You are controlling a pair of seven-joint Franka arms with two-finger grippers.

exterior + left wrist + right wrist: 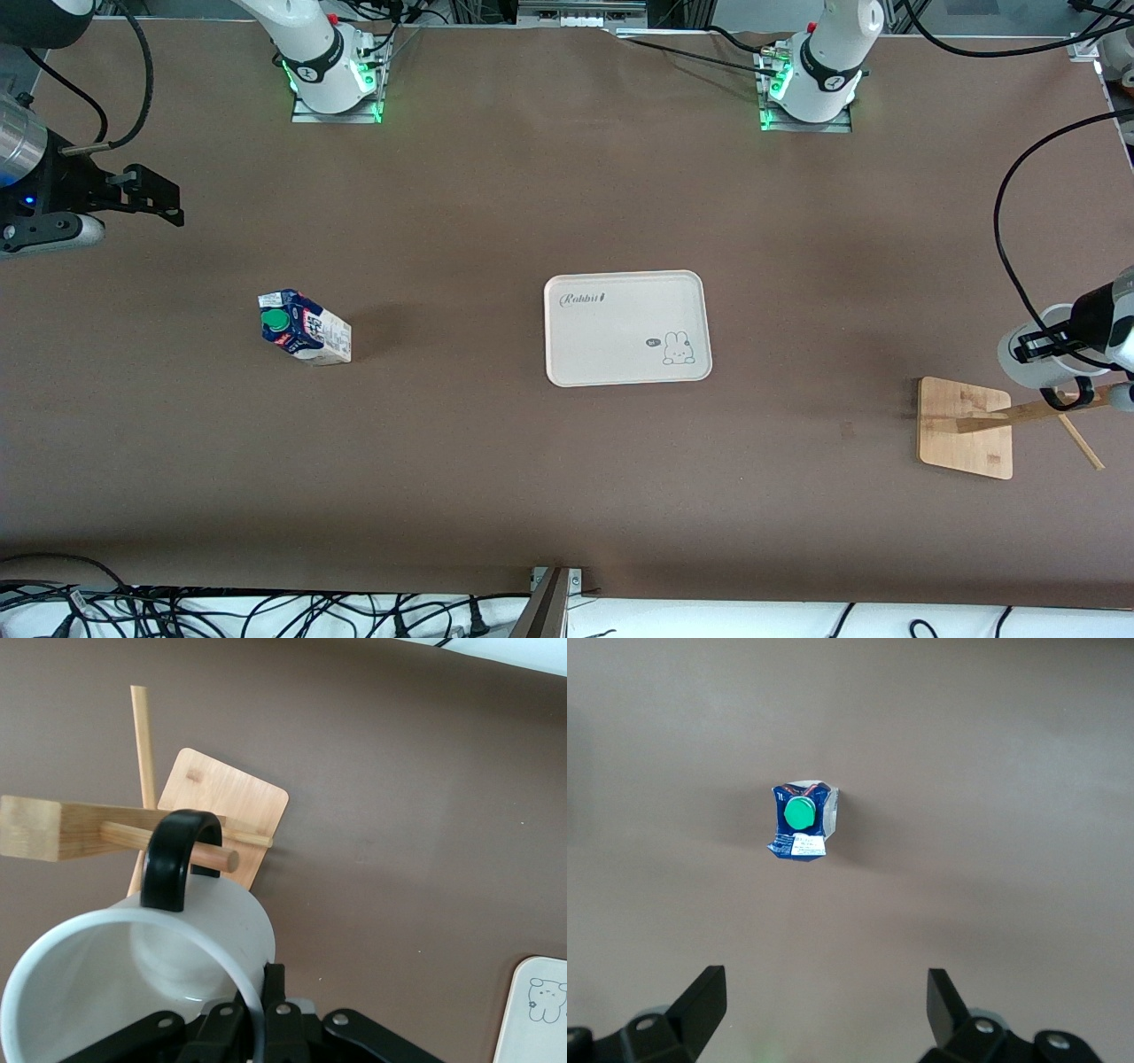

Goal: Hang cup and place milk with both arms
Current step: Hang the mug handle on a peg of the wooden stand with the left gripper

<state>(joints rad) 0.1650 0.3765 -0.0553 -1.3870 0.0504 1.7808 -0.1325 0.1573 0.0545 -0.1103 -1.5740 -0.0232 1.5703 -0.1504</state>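
Note:
The white cup (1019,359) hangs in the air at the left arm's end of the table, with my left gripper (1047,344) shut on its rim. In the left wrist view one finger is inside the cup (124,983) and one outside, gripper (259,997). The black loop handle (177,859) sits around a peg (213,858) of the wooden rack (966,427). The milk (306,328) stands on the table toward the right arm's end. My right gripper (159,199) hovers open above the table; in the right wrist view the milk (802,819) lies ahead of the open gripper (824,992).
A cream tray (567,350) with a rabbit drawing lies mid-table, nothing on it; its corner shows in the left wrist view (523,1028). Another thin peg (1083,443) sticks out from the rack's post. Cables run along the table edge nearest the front camera.

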